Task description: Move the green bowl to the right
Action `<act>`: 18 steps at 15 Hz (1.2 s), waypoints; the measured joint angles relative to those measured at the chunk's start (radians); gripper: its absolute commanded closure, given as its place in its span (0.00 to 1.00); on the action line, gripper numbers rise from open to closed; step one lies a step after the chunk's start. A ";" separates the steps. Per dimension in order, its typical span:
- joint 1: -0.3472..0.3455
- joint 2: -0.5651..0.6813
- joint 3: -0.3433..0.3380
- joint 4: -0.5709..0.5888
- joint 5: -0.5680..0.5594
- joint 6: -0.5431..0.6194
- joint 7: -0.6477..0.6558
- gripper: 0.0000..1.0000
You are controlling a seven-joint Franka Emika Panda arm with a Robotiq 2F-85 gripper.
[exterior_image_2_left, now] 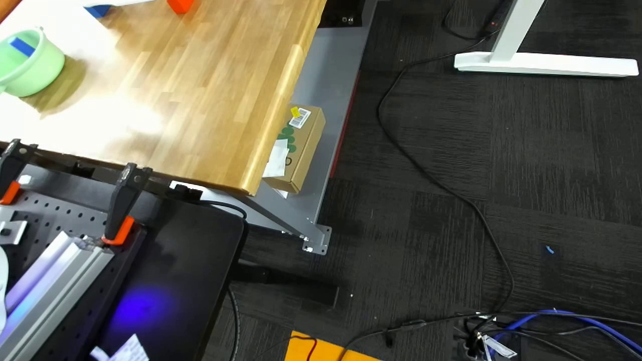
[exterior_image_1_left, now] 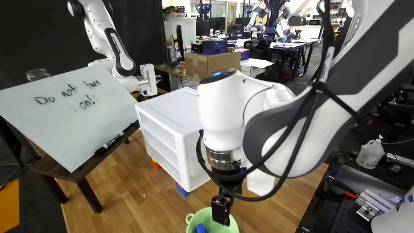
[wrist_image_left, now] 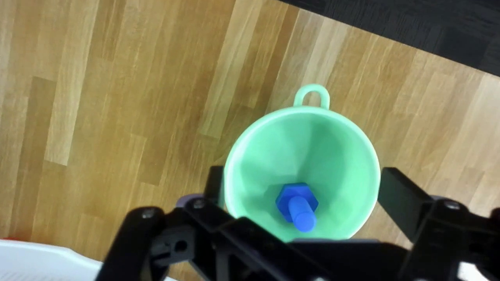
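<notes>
The green bowl is round, with small loop handles, and stands on the wooden table. It shows at the left edge of an exterior view and in the middle of the wrist view. A blue bolt-shaped piece with a hexagonal head is inside it. My gripper is wide open, with one black finger on each side of the bowl's rim in the wrist view. In an exterior view the gripper is over the bowl. The fingers do not touch it. The bowl's near side is partly hidden by the gripper.
A white drawer unit stands on blocks, including a blue block and an orange-red block. A tilted whiteboard stands beside it. The table edge and black clamps show in an exterior view.
</notes>
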 measured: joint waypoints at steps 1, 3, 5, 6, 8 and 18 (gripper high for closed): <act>0.007 0.001 0.003 -0.024 -0.004 0.042 0.037 0.00; 0.012 0.002 0.003 -0.064 -0.032 0.110 0.124 0.00; 0.011 0.004 -0.003 -0.088 -0.067 0.153 0.196 0.00; 0.011 0.004 -0.004 -0.090 -0.070 0.155 0.204 0.00; 0.012 0.004 -0.004 -0.090 -0.070 0.155 0.204 0.00; 0.008 0.003 -0.025 -0.091 -0.070 0.153 0.208 0.00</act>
